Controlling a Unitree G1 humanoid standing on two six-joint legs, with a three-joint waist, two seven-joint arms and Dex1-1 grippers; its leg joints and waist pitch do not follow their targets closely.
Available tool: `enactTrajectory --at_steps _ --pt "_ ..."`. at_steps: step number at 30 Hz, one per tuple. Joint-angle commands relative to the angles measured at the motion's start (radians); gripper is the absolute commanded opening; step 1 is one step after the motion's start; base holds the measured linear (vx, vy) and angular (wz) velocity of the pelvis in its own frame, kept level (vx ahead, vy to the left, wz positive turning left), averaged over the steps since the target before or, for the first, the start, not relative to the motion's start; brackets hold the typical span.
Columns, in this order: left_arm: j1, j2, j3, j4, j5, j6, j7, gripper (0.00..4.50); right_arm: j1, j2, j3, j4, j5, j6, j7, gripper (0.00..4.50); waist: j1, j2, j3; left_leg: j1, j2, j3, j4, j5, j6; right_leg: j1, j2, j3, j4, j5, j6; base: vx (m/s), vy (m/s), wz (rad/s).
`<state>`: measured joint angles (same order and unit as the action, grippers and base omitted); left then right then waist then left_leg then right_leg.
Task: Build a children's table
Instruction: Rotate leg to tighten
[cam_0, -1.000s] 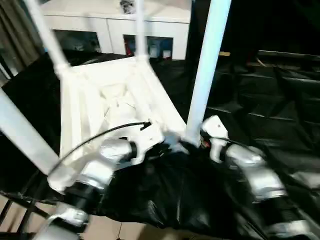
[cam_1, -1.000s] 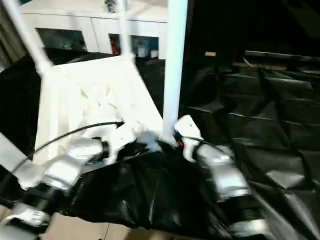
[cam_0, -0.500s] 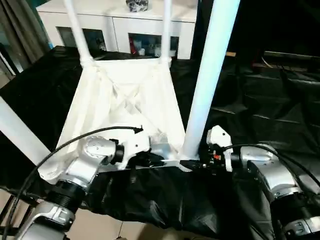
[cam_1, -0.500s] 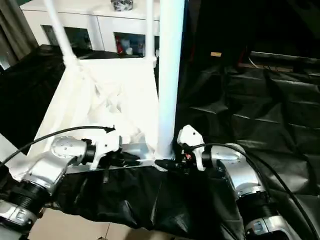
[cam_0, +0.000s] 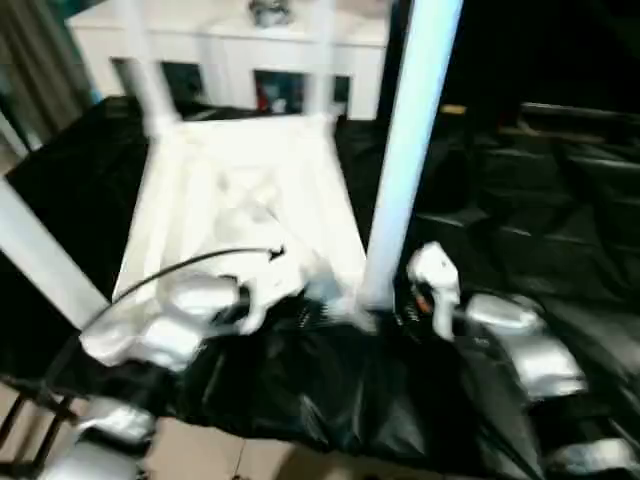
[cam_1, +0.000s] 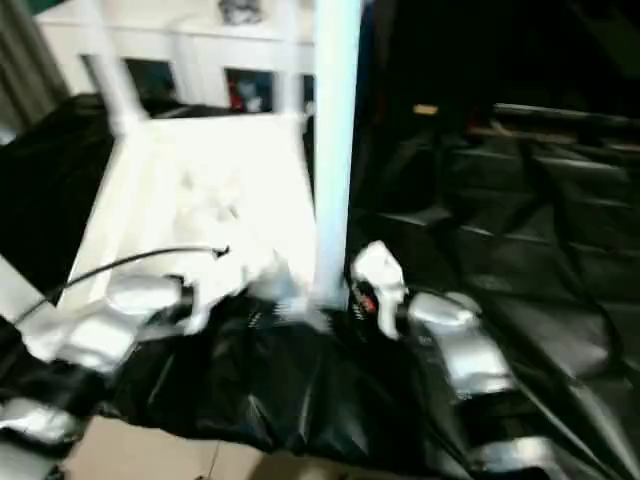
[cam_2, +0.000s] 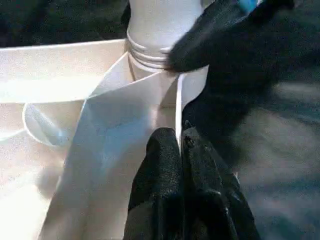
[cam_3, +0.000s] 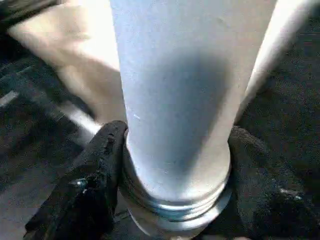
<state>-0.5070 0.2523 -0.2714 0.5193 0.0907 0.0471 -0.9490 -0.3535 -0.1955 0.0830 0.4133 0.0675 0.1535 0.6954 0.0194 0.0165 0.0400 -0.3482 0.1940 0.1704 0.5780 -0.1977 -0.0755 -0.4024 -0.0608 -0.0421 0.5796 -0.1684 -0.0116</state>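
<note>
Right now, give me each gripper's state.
Left gripper: shut on the table top's rim.
Right gripper: closed around the base of the near leg.

White children's table upside down on black cloth, tubular legs upright in corner sockets.

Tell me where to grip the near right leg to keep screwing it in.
Low on the leg, just above its ringed base at the table top's corner socket, coming level from the near edge. The right gripper already straddles it there; the round shaft suits opposing fingers.
</note>
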Motion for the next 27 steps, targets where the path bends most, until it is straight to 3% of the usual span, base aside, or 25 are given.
enactTrajectory --at_steps 1,9,12,16,22,27 --pt "-0.015 -0.065 -0.019 0.001 0.005 0.017 0.083 0.00 0.009 0.074 0.027 0.013 -0.012 0.038 -0.103 2.72 0.000 -0.008 -0.044 0.000 0.026 -0.007 -0.073 -0.257 0.013 0.040 -0.066 0.036 -0.080 -0.403 -0.152 0.000 0.000 0.00" --pt "-0.032 -0.182 -0.044 -0.012 0.036 0.062 0.201 0.00 -0.002 0.219 0.033 0.031 -0.053 0.058 -0.304 2.72 0.001 -0.001 -0.048 -0.004 0.025 -0.004 -0.072 -0.221 0.027 0.044 -0.064 0.038 -0.074 -0.291 -0.175 0.000 0.000 0.00" --pt "-0.032 -0.182 -0.053 -0.016 0.039 0.051 0.190 0.00 -0.005 0.221 0.027 0.022 -0.039 0.056 -0.294 3.41 0.003 -0.001 -0.048 -0.005 0.024 -0.004 -0.072 -0.223 0.036 0.045 -0.065 0.038 -0.075 -0.295 -0.173 0.000 0.000 0.00" --pt "-0.016 -0.139 -0.047 -0.029 0.027 0.026 0.138 0.00 -0.003 0.164 0.012 0.006 -0.029 0.049 -0.235 3.76 0.006 0.001 -0.050 -0.005 0.026 -0.005 -0.072 -0.222 0.037 0.047 -0.065 0.037 -0.074 -0.286 -0.173 0.000 0.000 0.00" --pt "0.008 -0.059 -0.044 -0.047 0.013 -0.008 0.030 0.00 -0.015 0.042 0.018 0.019 -0.028 -0.006 -0.085 3.76 0.012 0.000 -0.054 -0.008 0.027 -0.002 -0.066 -0.181 0.062 0.051 -0.066 0.037 -0.065 -0.204 -0.205 0.000 0.000 0.00" --pt "0.020 0.024 -0.042 -0.057 -0.016 -0.046 -0.096 0.00 -0.036 -0.078 0.053 0.020 -0.007 -0.054 0.150 3.76 0.015 0.002 -0.055 -0.008 0.029 -0.001 -0.063 -0.155 0.082 0.055 -0.065 0.035 -0.055 -0.137 -0.236 0.000 0.000 0.00"
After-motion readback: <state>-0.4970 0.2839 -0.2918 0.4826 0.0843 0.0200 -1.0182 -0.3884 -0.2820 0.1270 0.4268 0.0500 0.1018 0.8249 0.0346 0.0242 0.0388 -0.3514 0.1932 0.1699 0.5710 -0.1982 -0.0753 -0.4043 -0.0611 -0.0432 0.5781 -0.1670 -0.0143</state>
